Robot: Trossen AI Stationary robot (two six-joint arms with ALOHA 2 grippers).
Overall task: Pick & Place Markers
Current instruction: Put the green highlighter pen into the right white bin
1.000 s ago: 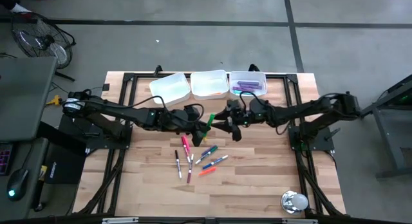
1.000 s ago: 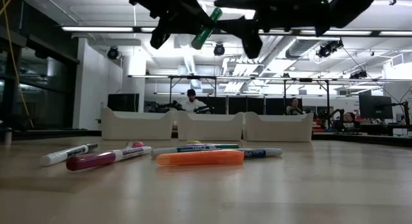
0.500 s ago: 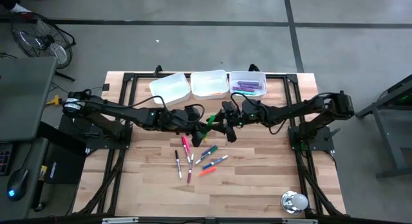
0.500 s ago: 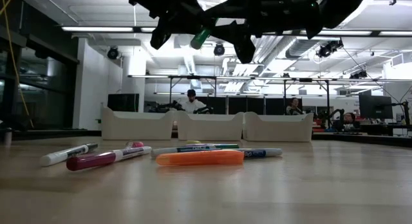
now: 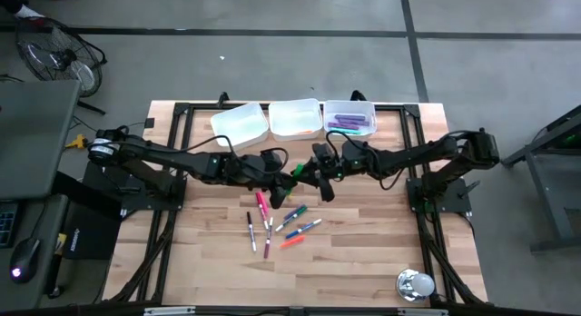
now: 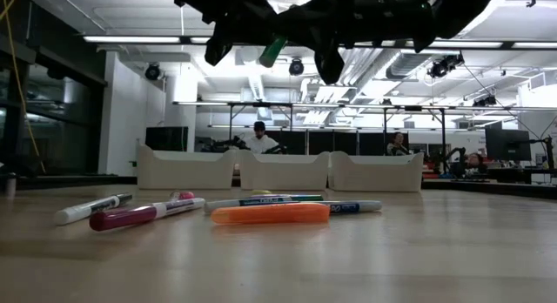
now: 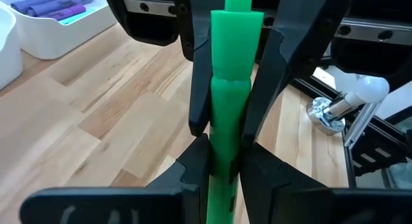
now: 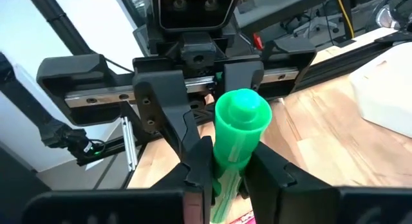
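Mid-handover above the wooden counter [image 5: 363, 261]: the left gripper [image 5: 280, 176] and the right gripper [image 5: 307, 178] meet over the counter's middle, both clamped on one green marker [image 5: 296, 169] held in the air between them. In the left wrist view the left fingers [image 7: 193, 166] pinch the barrel low down, while the right arm's fingers close on it farther up; the right wrist view shows the right fingers [image 8: 199, 163] pressed to either side of the same barrel. The marker's long axis runs roughly left-near to right-far and tilts upward, its higher end toward the far row of white trays [image 5: 295, 118]. To pass it cleanly, the left fingers should probably part only once the right grip is firm — and draw back along the barrel, not across it. The other markers [image 5: 281, 223] lie scattered on the counter nearer the front.
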